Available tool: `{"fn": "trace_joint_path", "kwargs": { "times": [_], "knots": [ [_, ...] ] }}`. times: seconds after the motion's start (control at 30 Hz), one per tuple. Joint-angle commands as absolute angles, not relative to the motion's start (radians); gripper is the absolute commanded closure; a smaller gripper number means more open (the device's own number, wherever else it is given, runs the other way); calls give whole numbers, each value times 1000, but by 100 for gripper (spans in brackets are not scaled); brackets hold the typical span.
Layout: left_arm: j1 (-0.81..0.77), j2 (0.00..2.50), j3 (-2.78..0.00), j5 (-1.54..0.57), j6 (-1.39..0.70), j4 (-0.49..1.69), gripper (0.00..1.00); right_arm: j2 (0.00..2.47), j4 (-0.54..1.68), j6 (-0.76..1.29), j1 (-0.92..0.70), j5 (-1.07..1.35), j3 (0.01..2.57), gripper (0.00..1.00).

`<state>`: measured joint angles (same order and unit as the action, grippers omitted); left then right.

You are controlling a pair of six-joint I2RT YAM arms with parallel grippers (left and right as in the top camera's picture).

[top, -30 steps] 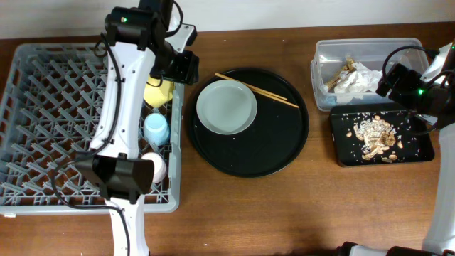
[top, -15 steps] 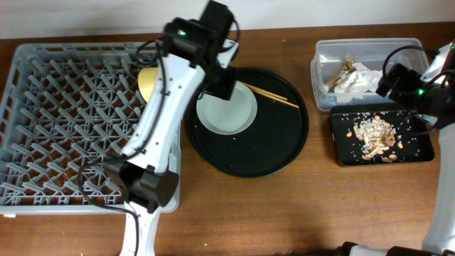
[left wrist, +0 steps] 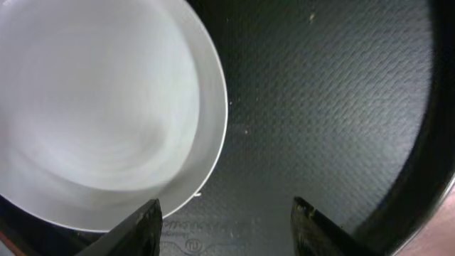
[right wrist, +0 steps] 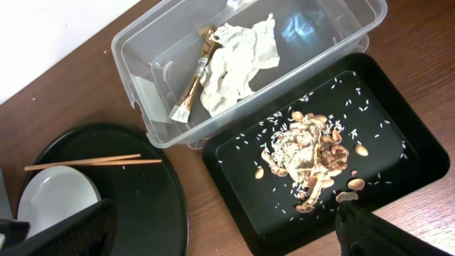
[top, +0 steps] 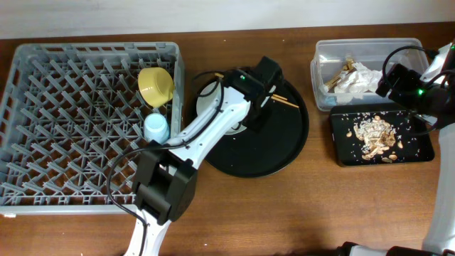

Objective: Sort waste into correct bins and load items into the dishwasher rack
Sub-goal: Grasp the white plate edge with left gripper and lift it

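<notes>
Though embossed lettering on the round black tray (left wrist: 341, 107) is unreadable, left gripper (left wrist: 227, 215) hangs half-open, empty, by the plate (left wrist: 99, 107); right gripper (right wrist: 220, 226) gapes empty.

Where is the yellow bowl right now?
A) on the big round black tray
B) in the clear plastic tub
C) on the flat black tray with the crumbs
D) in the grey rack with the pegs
D: the overhead view shows the yellow bowl sitting among the pegs of the grey rack, just behind the small blue cup.
</notes>
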<state>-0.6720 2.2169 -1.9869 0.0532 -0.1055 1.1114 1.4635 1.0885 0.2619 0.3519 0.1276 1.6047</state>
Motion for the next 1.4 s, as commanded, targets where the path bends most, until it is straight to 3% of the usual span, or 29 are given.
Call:
{"fn": "trace_joint_path", "kwargs": {
  "times": [0.0,0.5,0.87,1.03,1.1,1.13,1.37],
  "knots": [
    [-673,2203,-1961,76,-88,1084,43,1467,1086,268,354,119,1625,2],
    [-693,2210,-1898,113,-35,994,43,1467,1086,268,354,119,1625,1],
    [-694,2346,-1898,101,17,986,44,1467,1086,268,354,119,1625,2],
    [-698,2371,-1898,102,17,978,63,1467,1086,268,354,119,1625,2],
    [-698,2371,-1898,102,16,977,89,1467,1086,268,354,119,1625,2],
    [-698,2371,-1898,102,16,978,97,1467,1086,268,354,119,1625,2],
    [-698,2366,-1901,101,15,996,99,1467,1086,268,354,119,1625,2]
  ]
}}
